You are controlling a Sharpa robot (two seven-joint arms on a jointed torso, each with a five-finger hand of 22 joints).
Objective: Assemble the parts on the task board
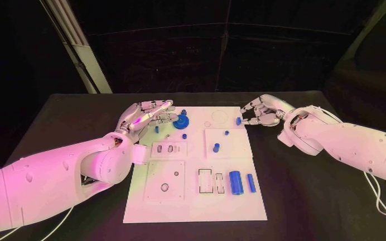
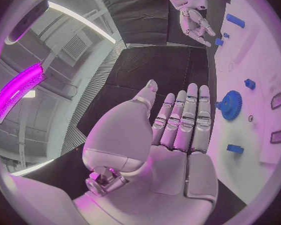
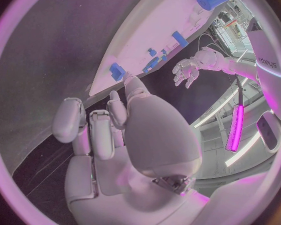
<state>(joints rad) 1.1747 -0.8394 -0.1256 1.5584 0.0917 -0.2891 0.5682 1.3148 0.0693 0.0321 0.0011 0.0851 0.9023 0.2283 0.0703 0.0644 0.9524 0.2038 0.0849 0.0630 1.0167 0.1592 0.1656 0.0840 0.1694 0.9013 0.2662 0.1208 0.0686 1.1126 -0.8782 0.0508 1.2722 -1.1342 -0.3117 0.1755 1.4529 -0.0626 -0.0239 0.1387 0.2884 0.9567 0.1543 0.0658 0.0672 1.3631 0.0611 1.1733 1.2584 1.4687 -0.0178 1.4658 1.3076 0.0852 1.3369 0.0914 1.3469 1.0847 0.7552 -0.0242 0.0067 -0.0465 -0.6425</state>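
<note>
Blue gear sits on the white board, just beside the left hand, fingers straight, holding nothing. Right hand curled near a small blue piece; grip apparently empty.

White task board flat mid-table; blue parts scattered (gear far end).

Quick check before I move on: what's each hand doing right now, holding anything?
Left hand: open, fingers straight and empty, beside the blue gear.
Right hand: fingers curled near a small blue part at the board's edge; cannot tell whether it holds anything.
</note>
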